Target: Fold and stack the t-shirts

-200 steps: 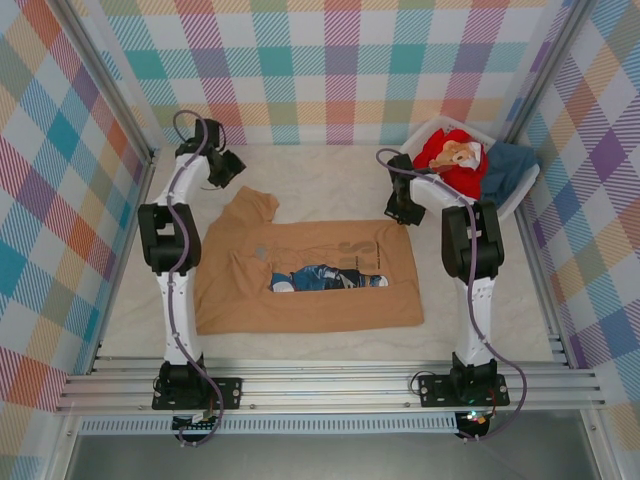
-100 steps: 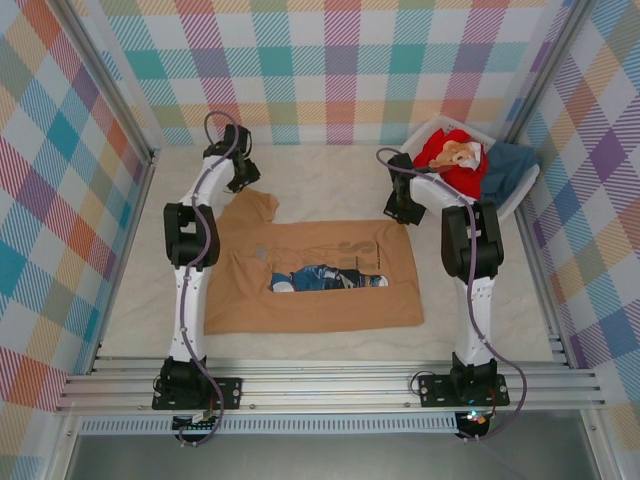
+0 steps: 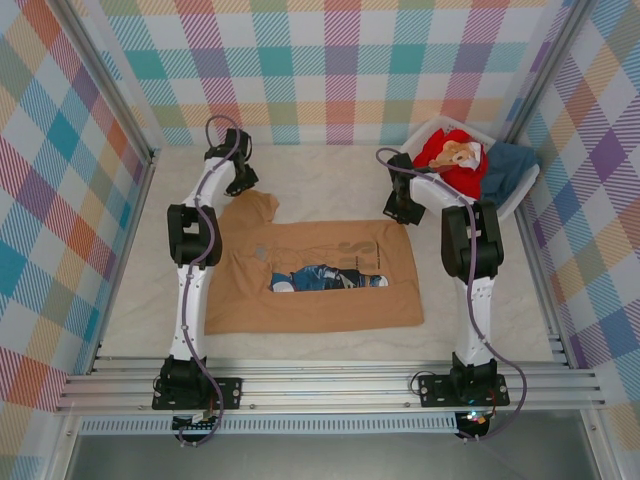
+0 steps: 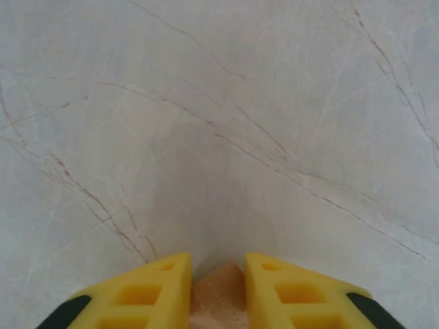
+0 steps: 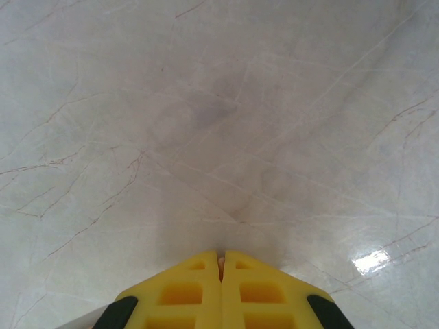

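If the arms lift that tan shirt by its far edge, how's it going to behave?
Probably floppy: the tan-brown t-shirt lies flat with wrinkles and a rumpled sleeve. It likely drapes and drags on the marble-look table rather than holding shape. The left gripper has a sliver of cloth between its fingers, suggesting it is thin and easily pinched.

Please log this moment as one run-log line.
tan shirt: flat on table | left gripper: closing on sleeve | right gripper: shut | basket: red, teal shirts

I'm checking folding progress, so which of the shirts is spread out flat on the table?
The tan-brown shirt with the blue-and-white print, flat between the arms. The red shirt and dark teal shirt sit bunched in the white basket.
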